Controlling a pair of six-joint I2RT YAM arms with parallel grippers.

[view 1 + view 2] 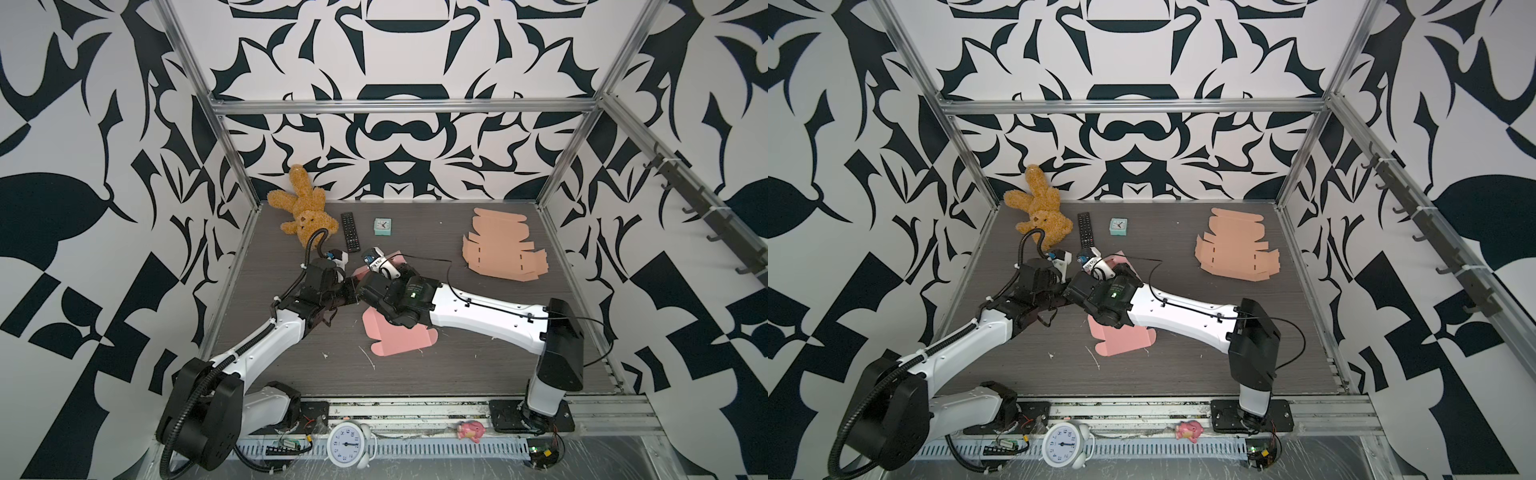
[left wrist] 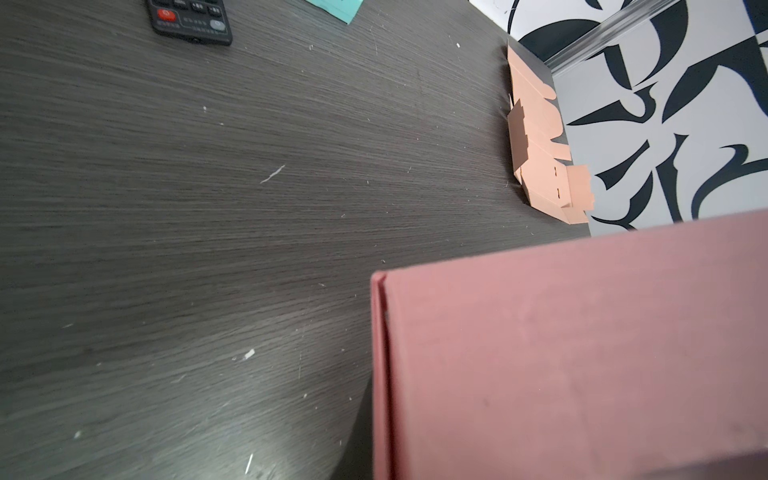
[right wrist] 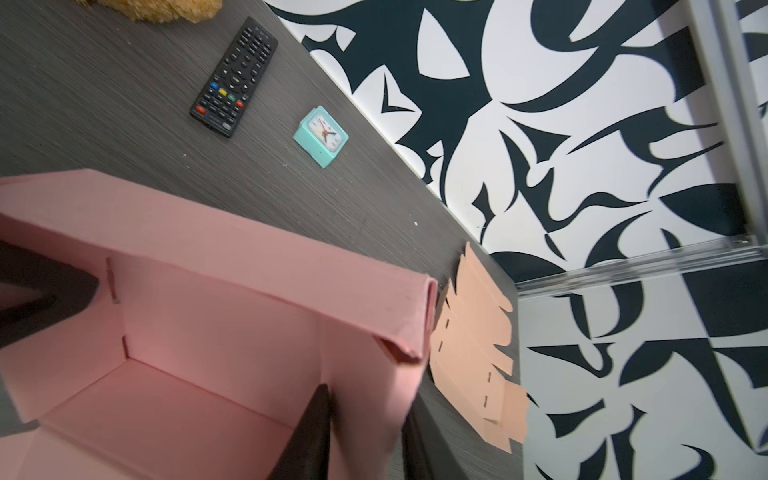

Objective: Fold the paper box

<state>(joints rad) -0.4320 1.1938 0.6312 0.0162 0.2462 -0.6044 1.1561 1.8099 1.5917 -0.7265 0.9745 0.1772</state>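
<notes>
The pink paper box [image 1: 395, 340] [image 1: 1121, 338] stands half folded in the middle of the dark table, with both arms meeting over it. In the right wrist view its walls [image 3: 208, 311] are up and the inside is bare. My right gripper [image 3: 365, 399] has one black finger inside and one outside a side wall, part open around it. My left gripper [image 1: 352, 292] reaches in from the left, and its dark tip shows against the opposite wall [image 3: 45, 291]. Its jaws are hidden in the left wrist view, where a pink wall [image 2: 582, 353] fills the corner.
A flat peach box blank [image 1: 503, 249] lies at the back right. A black remote [image 1: 350, 232], a small teal clock [image 1: 382, 227] and a brown plush bear [image 1: 301, 205] sit along the back left. A white alarm clock [image 1: 347, 444] and a pink toy [image 1: 471, 430] rest on the front rail.
</notes>
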